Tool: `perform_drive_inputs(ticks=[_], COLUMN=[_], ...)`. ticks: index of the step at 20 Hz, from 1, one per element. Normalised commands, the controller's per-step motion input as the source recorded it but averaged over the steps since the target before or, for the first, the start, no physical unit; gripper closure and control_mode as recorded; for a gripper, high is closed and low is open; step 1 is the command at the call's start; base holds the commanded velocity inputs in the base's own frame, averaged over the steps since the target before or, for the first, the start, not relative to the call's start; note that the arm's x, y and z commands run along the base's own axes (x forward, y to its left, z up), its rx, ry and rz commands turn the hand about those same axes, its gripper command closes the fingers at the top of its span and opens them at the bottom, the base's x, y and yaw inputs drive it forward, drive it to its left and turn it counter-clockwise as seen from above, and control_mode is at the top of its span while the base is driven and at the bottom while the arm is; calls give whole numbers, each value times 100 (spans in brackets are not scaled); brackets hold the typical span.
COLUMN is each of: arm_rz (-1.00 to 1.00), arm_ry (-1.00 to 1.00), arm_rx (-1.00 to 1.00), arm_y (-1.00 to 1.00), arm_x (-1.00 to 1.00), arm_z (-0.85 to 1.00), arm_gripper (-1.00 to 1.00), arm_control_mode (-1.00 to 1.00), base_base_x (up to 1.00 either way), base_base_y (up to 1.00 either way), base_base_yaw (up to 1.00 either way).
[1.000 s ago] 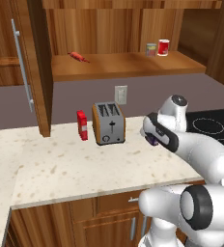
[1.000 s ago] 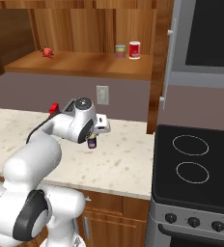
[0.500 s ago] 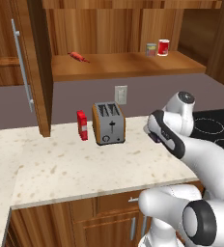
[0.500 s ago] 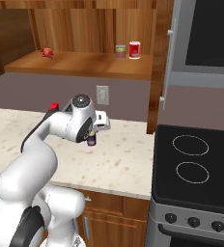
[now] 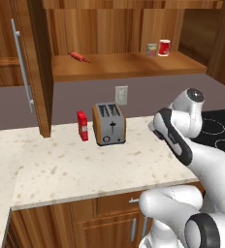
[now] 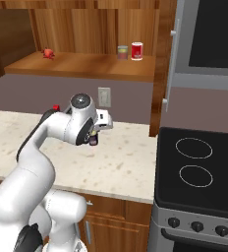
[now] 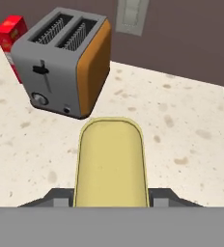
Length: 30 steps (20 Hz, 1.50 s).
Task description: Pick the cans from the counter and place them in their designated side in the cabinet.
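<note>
End effector state: the end effector (image 6: 93, 138) is clamped on the dark can with the yellow top (image 7: 111, 164); in the hand view the yellow top sits between the two finger tips.
Can in hand: held clear above the bench (image 5: 85, 164), by judgement lifted for carrying up to the cabinet shelf (image 5: 129, 65).
Reason for the hold: the fingers grip the can by its sides, so the can hangs upright below the hand and can be set down on its base.
Second can: the pale-topped can (image 6: 122, 52) stands on the shelf, well above and beyond the end effector, just beside the red-labelled can (image 6: 136, 50). By judgement it is already delivered.
Designated side: judged to be the end of the shelf where the delivered can stands; nothing marks the sides, so this is uncertain.
Toaster: the toaster (image 7: 63, 61) stands on the bench ahead of the end effector and to its left in the hand view, with the red carton (image 7: 11, 34) beyond it.
Cabinet door: the door with the long handle (image 5: 22, 70) stands open, far to the left of the end effector, leaving the shelf reachable.
Hidden: the arm covers the can in the left base view; the can's dark body shows as a sliver in the right base view.
Hard to make out: a small red item (image 5: 78, 57) on the shelf's far end cannot be identified.
</note>
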Motion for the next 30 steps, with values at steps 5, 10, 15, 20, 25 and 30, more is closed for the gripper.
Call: perform_drive_inputs(ticks=[5,10,15,20,25,30], arm_rz=[0,0,0,0,0,0], arm_ry=[-4,-5,-3,-2,-2,-3], arm_rx=[0,0,0,0,0,0], arm_y=[-7,-6,-5,-2,-1,-4], arm_x=[-25,-35,-35,-25,-22,-23], arm_z=[28,29,27,25,26,27], arm_gripper=[100,100,100,100,100,100], arm_control_mode=[-100,-100,-100,-100,-100,-100], base_base_x=[0,0,0,0,0,0], base_base_y=[0,0,0,0,0,0], base_base_yaw=[0,0,0,0,0,0])
